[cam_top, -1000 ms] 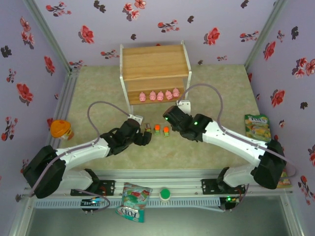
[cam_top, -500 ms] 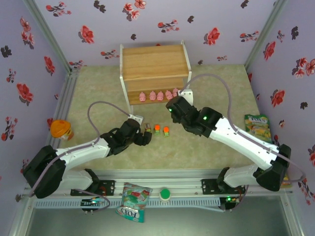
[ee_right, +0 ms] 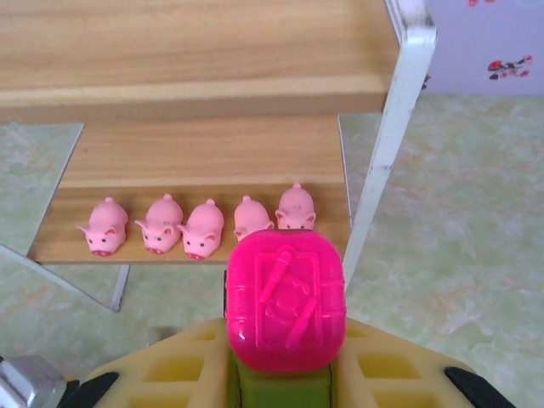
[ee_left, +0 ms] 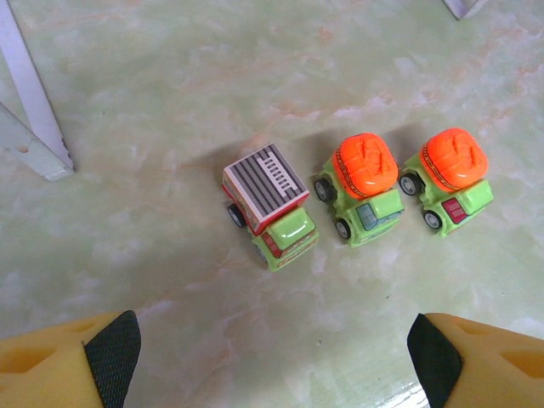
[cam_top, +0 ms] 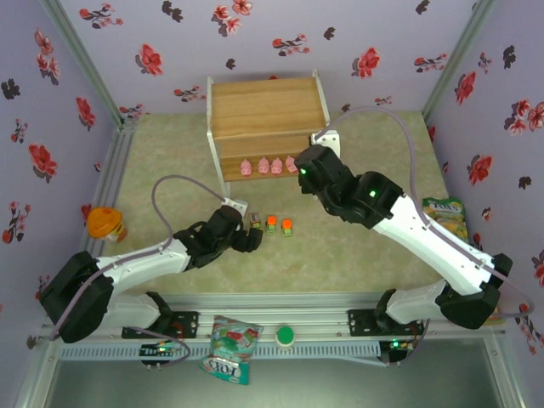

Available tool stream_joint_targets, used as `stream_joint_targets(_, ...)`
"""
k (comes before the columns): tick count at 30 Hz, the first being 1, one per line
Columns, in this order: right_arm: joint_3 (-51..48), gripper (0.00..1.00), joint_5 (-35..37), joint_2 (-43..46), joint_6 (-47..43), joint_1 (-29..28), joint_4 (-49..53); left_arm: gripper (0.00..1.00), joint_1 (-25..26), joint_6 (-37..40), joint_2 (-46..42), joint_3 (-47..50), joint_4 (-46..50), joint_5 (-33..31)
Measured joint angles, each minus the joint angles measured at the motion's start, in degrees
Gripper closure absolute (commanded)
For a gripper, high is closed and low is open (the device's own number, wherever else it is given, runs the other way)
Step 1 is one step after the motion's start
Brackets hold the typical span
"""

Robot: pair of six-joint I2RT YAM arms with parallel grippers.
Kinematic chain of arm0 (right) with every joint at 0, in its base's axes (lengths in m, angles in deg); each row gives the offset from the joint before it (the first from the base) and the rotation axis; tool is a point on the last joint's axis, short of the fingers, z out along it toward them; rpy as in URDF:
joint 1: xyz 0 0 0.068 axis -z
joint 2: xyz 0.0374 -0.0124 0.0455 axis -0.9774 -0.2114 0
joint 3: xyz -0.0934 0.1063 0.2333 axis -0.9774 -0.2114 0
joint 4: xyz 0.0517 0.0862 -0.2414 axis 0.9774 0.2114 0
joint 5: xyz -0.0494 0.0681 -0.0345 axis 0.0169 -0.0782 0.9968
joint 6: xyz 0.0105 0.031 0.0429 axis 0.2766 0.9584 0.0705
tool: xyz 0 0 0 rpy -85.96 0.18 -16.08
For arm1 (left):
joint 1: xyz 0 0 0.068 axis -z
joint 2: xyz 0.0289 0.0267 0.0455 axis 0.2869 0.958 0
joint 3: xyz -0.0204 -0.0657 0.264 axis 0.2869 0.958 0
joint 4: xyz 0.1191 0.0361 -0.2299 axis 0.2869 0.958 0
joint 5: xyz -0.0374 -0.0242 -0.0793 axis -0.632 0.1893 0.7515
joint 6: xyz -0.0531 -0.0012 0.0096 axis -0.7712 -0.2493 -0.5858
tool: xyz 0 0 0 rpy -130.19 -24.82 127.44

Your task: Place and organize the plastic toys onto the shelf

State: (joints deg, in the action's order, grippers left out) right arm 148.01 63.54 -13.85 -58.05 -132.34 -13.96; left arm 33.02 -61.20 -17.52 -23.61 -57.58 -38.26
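Three toy cars stand in a row on the floor: one with a striped red top [ee_left: 270,204] and two with orange tops [ee_left: 364,185] [ee_left: 450,174]. My left gripper [ee_left: 272,361] hovers open just near of them, nothing between its fingers; in the top view it [cam_top: 246,238] sits beside the row [cam_top: 271,223]. My right gripper [ee_right: 285,374] is shut on a green car with a pink top [ee_right: 286,297], held close in front of the shelf [ee_right: 195,85]. Several pink pigs [ee_right: 200,225] line the front of its lower board. From above, the right gripper [cam_top: 304,166] covers the right end of the pig row [cam_top: 268,167].
The shelf's white right post [ee_right: 387,153] rises just right of the held car. A round orange-topped item [cam_top: 105,223] lies at the left wall. Snack bags lie at the right wall [cam_top: 445,218] and on the near rail [cam_top: 229,348], beside a green disc [cam_top: 285,337].
My right arm has carried the pink-topped car away from the floor row, up and back to the shelf's lower tier. The left arm has stayed put.
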Motion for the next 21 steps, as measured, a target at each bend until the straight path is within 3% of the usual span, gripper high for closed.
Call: stream_joint_targets(21,18.2,0.72,0.5,-10.9,-8.1,2.9,1.4,0.13,2.1,1.7,-0.3,0.0,-0.2,0.0)
